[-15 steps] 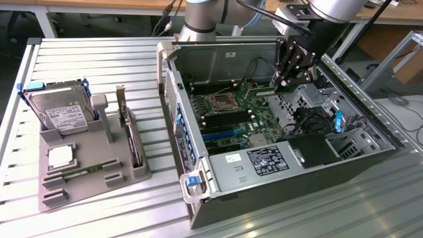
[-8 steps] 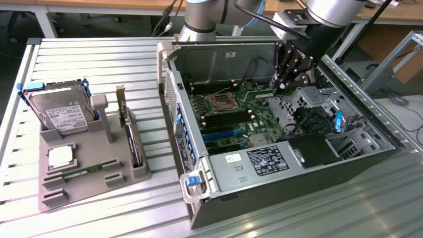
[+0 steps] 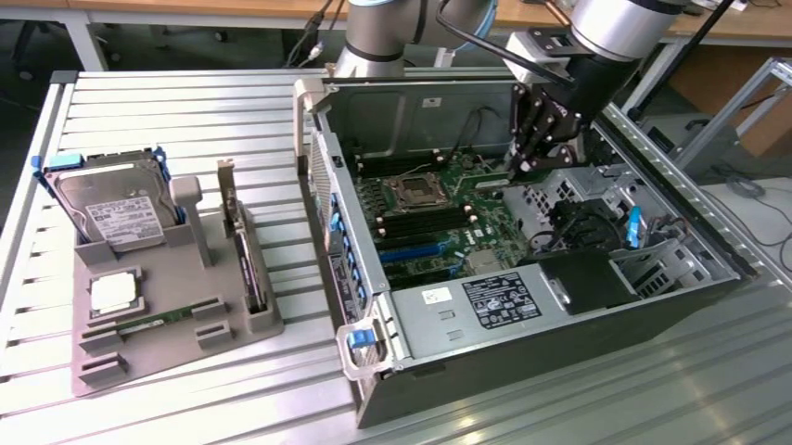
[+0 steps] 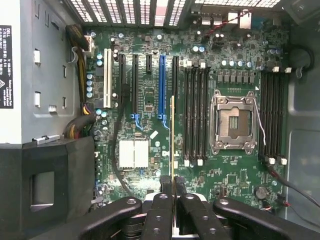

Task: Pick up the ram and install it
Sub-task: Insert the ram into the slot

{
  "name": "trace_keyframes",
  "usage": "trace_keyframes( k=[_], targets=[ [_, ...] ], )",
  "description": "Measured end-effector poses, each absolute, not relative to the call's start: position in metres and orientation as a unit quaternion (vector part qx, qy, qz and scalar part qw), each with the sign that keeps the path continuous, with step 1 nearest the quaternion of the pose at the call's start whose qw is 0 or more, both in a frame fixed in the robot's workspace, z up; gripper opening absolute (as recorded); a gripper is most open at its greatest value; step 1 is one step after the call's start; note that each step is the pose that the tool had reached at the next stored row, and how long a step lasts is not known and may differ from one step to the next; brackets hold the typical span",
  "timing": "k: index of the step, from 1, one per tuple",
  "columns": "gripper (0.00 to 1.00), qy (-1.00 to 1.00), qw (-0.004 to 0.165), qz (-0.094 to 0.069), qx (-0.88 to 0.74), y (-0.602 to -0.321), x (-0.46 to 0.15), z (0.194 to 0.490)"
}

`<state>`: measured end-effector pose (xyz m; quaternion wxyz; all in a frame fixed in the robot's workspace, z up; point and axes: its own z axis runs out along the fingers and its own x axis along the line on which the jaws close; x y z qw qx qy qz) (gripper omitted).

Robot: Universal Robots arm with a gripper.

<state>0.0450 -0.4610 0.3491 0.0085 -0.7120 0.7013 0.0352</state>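
Observation:
My gripper (image 3: 529, 165) reaches down into the open computer case (image 3: 520, 320), above the motherboard (image 3: 433, 232). In the wrist view the gripper (image 4: 173, 196) is shut on the ram (image 4: 172, 145), a thin green stick seen edge-on. The stick hangs over the board between the blue expansion slot (image 4: 161, 85) and a bank of black memory slots (image 4: 195, 115). Whether it touches the board I cannot tell. In the exterior view the ram's lower end (image 3: 491, 183) shows just below the fingers, beside the processor socket (image 3: 413, 192).
A second bank of memory slots (image 4: 272, 115) lies beyond the socket (image 4: 232, 122). Cables (image 4: 117, 145) cross the board. On the exterior view's left, a grey holder (image 3: 148, 366) carries a hard drive (image 3: 118, 209), a dark expansion card (image 3: 237, 241), a silver processor chip (image 3: 111, 295) and another green stick (image 3: 159, 322).

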Motion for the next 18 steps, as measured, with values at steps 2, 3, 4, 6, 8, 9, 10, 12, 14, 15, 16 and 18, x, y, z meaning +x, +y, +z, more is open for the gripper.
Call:
trace_keyframes(
  k=[2, 3, 4, 6, 8, 9, 10, 12, 14, 15, 16, 18],
  targets=[
    [0.12, 0.701, 0.009, 0.035, -0.712, -0.461, 0.045, 0.347],
    [0.12, 0.701, 0.009, 0.035, -0.712, -0.461, 0.045, 0.347],
    [0.12, 0.701, 0.009, 0.035, -0.712, -0.461, 0.045, 0.345],
    [0.12, 0.701, 0.009, 0.035, -0.712, -0.461, 0.045, 0.343],
    [0.12, 0.701, 0.009, 0.035, -0.712, -0.461, 0.045, 0.341],
    [0.12, 0.701, 0.009, 0.035, -0.712, -0.461, 0.045, 0.340],
    [0.12, 0.701, 0.009, 0.035, -0.712, -0.461, 0.045, 0.339],
    [0.12, 0.701, 0.009, 0.035, -0.712, -0.461, 0.045, 0.337],
    [0.12, 0.701, 0.009, 0.035, -0.712, -0.461, 0.045, 0.335],
    [0.12, 0.701, 0.009, 0.035, -0.712, -0.461, 0.045, 0.334],
    [0.12, 0.701, 0.009, 0.035, -0.712, -0.461, 0.045, 0.333],
    [0.12, 0.701, 0.009, 0.035, -0.712, -0.461, 0.045, 0.330]
  ],
)
